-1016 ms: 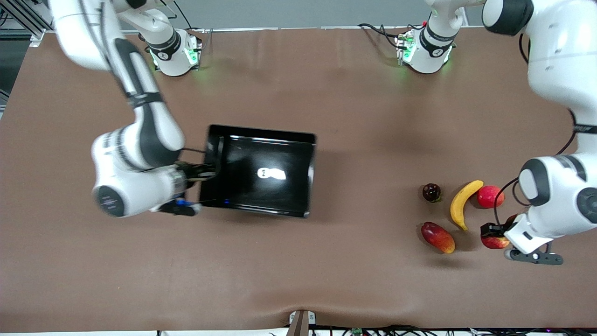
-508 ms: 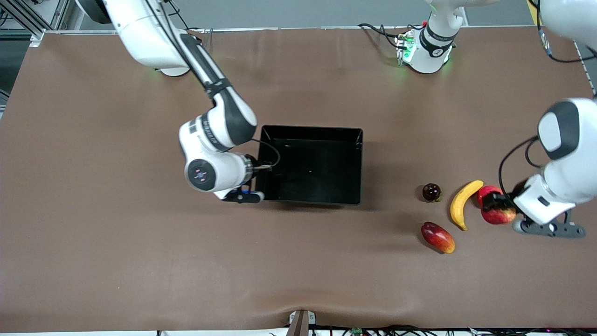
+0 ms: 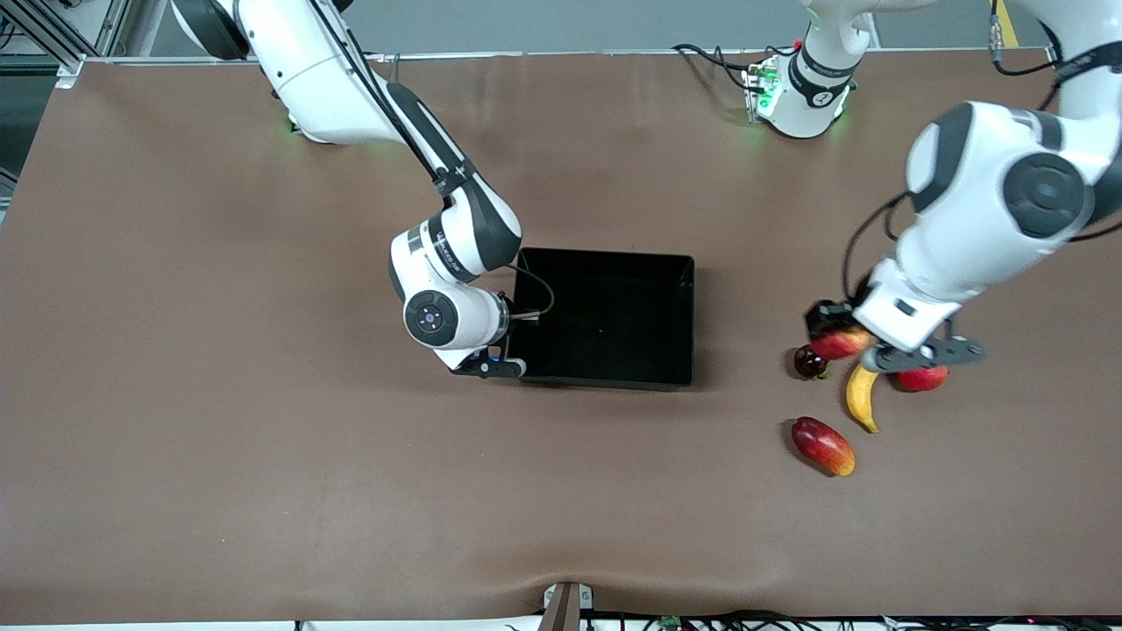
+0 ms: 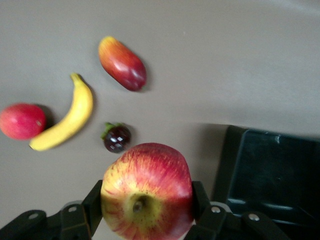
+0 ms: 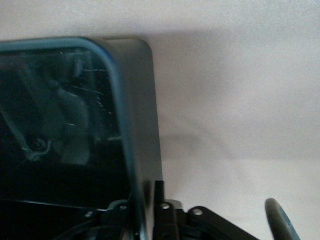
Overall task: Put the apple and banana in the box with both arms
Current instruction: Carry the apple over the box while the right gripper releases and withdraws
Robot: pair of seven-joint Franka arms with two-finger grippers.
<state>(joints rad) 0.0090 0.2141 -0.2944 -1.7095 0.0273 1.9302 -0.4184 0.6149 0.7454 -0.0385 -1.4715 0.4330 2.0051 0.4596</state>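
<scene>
Black box (image 5: 135,100) rim corner close up; right gripper (image 5: 150,205) straddling its wall; brown table (image 5: 235,100) alongside.

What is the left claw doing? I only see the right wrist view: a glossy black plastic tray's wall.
Observer: The left claw is shut on the small red, yellow-streaked apple, in the air, roughly over a small dark round fruit.
Operator: And the banana?
Observer: The curved yellow banana lies on the table outside the tray, toward the left arm's end.
Operator: My right claw?
Observer: At the tray's wall toward the right arm's end.
</scene>
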